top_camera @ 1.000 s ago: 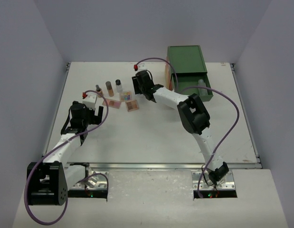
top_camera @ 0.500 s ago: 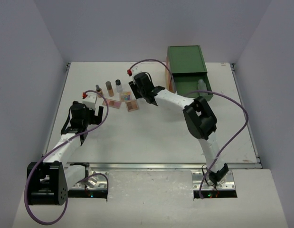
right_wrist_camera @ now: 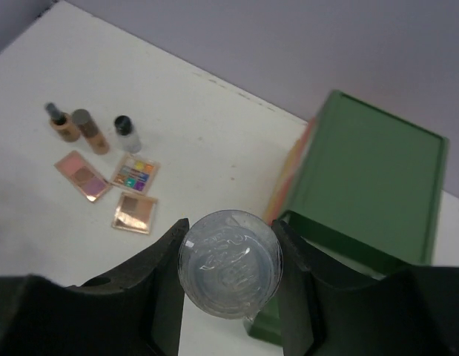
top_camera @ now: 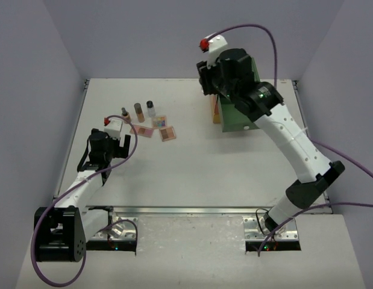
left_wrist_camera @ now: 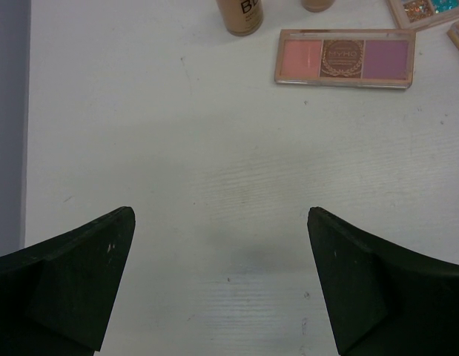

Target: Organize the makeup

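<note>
In the right wrist view, my right gripper (right_wrist_camera: 230, 267) is shut on a clear round bottle (right_wrist_camera: 230, 264), seen end-on and held high over the table. Below it on the table stand two amber bottles (right_wrist_camera: 90, 131) and a clear dark-capped bottle (right_wrist_camera: 127, 133). Three flat palettes (right_wrist_camera: 134, 212) lie beside them. From above, the right gripper (top_camera: 205, 83) hangs over the green chest (top_camera: 234, 117). My left gripper (left_wrist_camera: 219, 215) is open and empty, low over bare table just short of a pink-tan palette (left_wrist_camera: 345, 58) and an amber bottle (left_wrist_camera: 241, 15).
The green drawer chest (right_wrist_camera: 370, 178) stands at the back right with its orange side showing and a drawer pulled out toward the front. Grey walls close in the table on the left, back and right. The raised right arm spans the right half.
My right arm has lifted off the table beside the palettes and swung up and right to above the chest, with the clear bottle in its jaws. The left arm has not moved.
</note>
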Action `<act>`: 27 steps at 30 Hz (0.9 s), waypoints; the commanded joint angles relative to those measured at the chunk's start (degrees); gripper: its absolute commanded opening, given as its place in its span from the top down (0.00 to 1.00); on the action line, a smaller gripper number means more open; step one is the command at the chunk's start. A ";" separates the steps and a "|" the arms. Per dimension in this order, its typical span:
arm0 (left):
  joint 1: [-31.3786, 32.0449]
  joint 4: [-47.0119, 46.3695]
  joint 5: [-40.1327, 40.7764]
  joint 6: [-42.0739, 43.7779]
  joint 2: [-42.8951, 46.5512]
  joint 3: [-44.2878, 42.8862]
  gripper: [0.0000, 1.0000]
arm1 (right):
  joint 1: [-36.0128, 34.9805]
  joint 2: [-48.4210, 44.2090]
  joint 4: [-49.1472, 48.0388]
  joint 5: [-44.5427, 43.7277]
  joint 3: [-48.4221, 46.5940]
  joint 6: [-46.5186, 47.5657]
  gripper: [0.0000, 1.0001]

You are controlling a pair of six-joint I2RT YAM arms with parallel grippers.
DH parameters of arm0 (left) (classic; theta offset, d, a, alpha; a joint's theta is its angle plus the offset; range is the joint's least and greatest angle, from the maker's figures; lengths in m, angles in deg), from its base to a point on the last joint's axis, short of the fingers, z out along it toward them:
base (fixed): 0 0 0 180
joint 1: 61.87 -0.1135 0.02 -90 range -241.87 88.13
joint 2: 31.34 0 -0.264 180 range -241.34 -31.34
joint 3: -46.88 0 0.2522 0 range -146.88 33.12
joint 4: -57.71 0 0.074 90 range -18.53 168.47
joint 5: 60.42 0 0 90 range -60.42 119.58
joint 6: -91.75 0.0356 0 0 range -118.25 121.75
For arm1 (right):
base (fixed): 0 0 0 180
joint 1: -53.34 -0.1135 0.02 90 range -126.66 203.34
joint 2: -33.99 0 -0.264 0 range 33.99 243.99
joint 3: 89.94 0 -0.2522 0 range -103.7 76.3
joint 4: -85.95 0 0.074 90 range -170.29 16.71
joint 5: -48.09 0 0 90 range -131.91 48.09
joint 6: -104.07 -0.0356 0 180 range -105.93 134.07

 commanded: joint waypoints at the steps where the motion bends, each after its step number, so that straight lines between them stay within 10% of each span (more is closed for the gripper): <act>1: -0.42 -2.99 0.44 0.11 1.74 0.42 0.00 | 9.00 1.39 15.53 -0.85 -1.99 -2.74 1.00; 27: -0.38 -2.82 0.22 0.38 0.72 -0.01 0.00 | 21.39 14.46 26.21 7.22 -2.72 -4.34 0.91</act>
